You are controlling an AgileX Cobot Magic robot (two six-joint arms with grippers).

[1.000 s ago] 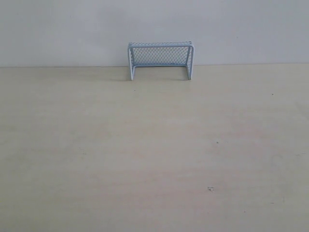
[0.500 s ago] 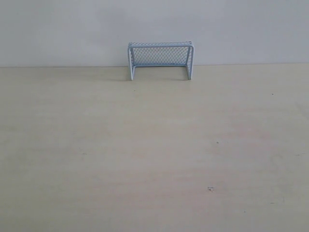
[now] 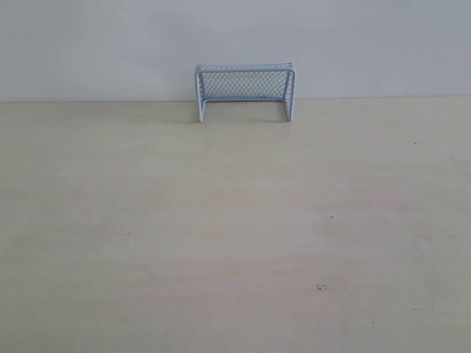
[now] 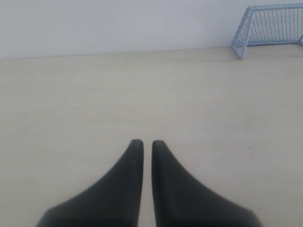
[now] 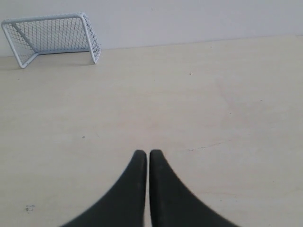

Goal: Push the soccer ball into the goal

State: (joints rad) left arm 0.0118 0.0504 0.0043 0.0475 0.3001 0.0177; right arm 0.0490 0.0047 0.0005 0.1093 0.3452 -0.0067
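The goal (image 3: 245, 90), pale blue-white with fine mesh, stands against the back wall at the far middle of the table, mouth facing the front. It also shows as the goal (image 4: 269, 27) in the left wrist view and the goal (image 5: 52, 37) in the right wrist view. The soccer ball is out of view in every frame. My left gripper (image 4: 147, 143) is shut with only a thin slit between its black fingers, nothing held. My right gripper (image 5: 148, 153) is shut too, empty. Neither gripper shows in the exterior view.
The pale wooden table (image 3: 235, 235) stretches from the front to a white wall (image 3: 88, 44) behind the goal. A few small dark specks (image 3: 321, 287) mark the tabletop.
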